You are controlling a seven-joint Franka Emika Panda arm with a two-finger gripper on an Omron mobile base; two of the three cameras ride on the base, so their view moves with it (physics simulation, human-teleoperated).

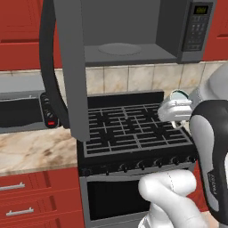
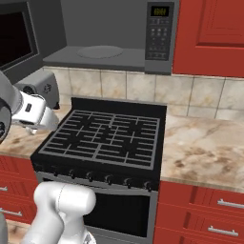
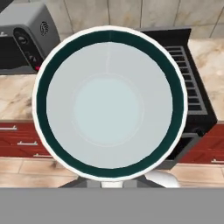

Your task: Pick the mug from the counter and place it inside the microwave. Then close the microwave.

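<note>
Two fingers hidden: the gripper's (image 1: 177, 111) tips are covered by the mug in the hand view, and the left base view shows just the white hand pressed against the mug's side.
Gripper state: pinched together on the mug (image 3: 109, 103).
Mug position: held in the air in front of the stove (image 1: 133, 129), well below the microwave (image 1: 129, 31); it touches neither.
Mug cut off: in the left base view a small part of its rim (image 1: 179, 94) peeks over the hand; the handle cannot be made out.
Mug look: seen from straight above, a pale round inside, a dark teal band around it and a thin white rim.
Microwave: its door (image 1: 67, 67) stands swung open, and the cavity with a round plate (image 2: 100, 51) is in view.
Toaster oven: half hidden behind the open door (image 1: 22, 111).
Counter: marbled worktop on both sides of the stove (image 2: 205, 147).
</note>
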